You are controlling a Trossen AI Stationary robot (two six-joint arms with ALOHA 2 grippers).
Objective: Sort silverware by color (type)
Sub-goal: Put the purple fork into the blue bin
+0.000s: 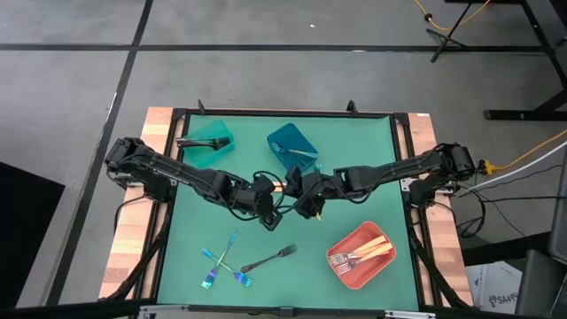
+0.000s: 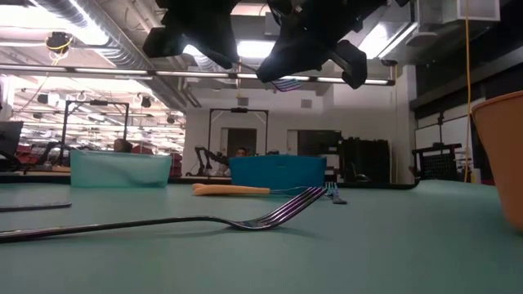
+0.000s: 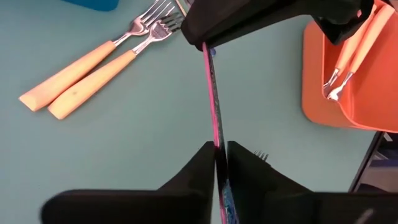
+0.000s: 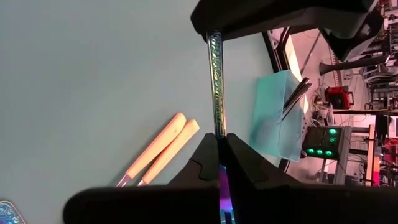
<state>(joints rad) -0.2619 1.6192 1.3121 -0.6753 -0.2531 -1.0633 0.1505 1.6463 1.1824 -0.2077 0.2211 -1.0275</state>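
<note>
At the centre of the high view the left gripper (image 1: 266, 206) and the right gripper (image 1: 312, 202) meet above the green worktop (image 1: 372, 159), with one iridescent fork (image 3: 213, 106) spanning the gap between them. In both wrist views its thin handle runs straight from one gripper into the other, so its long axis lies along the line joining the two arms, and each is equally near it. The right gripper is clenched on the fork; the left gripper's fingers (image 3: 198, 168) sit tight against the shaft, seemingly grasping it too, which reads as a hand-over in mid-air. Which arm lets go next cannot be told. Other forks wait on the worktop: two gold-handled ones (image 3: 81, 81) lie side by side just below the blue bin (image 1: 292, 146), a black fork (image 1: 268, 259) and crossed iridescent ones (image 1: 221, 261) lie at lower centre-left. The red bin (image 1: 361, 255) at lower right holds gold-handled forks, and the teal bin (image 1: 210, 139) at upper left holds black ones.
</note>
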